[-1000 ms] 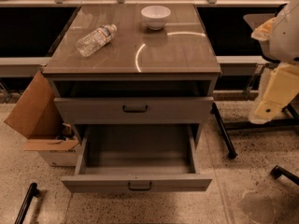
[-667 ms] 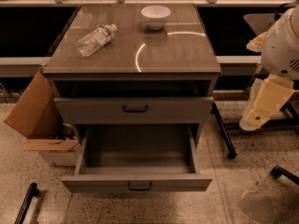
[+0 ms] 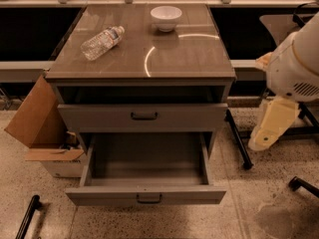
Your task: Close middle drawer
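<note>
The middle drawer (image 3: pixel 144 195) of the grey cabinet is pulled far out and empty, with its flat front and small dark bar handle (image 3: pixel 149 199) near the bottom of the view. The taller-fronted drawer above (image 3: pixel 143 116) stands slightly out. The lowest drawer is hidden beneath the open one. My gripper (image 3: pixel 264 136) is the cream-coloured end of the arm hanging at the right. It is clear of the cabinet's right side, above and to the right of the open drawer's front, and touches nothing.
A clear plastic bottle (image 3: pixel 101 42) lies on the cabinet top (image 3: pixel 189 59), with a white bowl (image 3: pixel 166 18) at the back. An open cardboard box (image 3: pixel 40 128) stands left of the cabinet. Black chair legs (image 3: pixel 239 143) and a caster (image 3: pixel 294 183) are on the floor at the right.
My arm and gripper have moved down and to the left, closer to the cabinet's right side. The drawers, bottle and bowl have not moved.
</note>
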Tool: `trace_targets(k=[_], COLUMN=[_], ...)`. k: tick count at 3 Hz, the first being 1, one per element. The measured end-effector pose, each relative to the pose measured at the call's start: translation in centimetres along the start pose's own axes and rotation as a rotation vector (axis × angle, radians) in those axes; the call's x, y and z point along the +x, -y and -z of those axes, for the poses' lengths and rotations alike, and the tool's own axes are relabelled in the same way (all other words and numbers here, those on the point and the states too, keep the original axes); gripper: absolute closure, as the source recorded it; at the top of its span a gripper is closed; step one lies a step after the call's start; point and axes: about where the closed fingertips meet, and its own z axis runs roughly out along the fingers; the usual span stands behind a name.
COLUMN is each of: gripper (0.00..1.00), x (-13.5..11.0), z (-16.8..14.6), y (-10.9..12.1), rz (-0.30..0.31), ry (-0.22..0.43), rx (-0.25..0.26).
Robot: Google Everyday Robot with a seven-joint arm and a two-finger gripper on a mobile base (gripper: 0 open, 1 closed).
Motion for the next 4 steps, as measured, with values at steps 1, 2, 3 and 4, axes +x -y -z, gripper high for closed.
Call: trace_targets(k=[1, 2, 3, 4], gripper=[0.00, 0.00, 0.00, 0.00], x=[0.8, 2.1, 3.4, 4.0], z=[-5.7, -11.2, -15.8, -20.1], y=[-2.0, -4.4, -7.0, -10.4], rz=[0.052, 0.075, 0.078, 0.075], ry=[-0.003, 0.003, 0.017, 0.014], rx=[-0.058, -0.126, -0.192, -0.261])
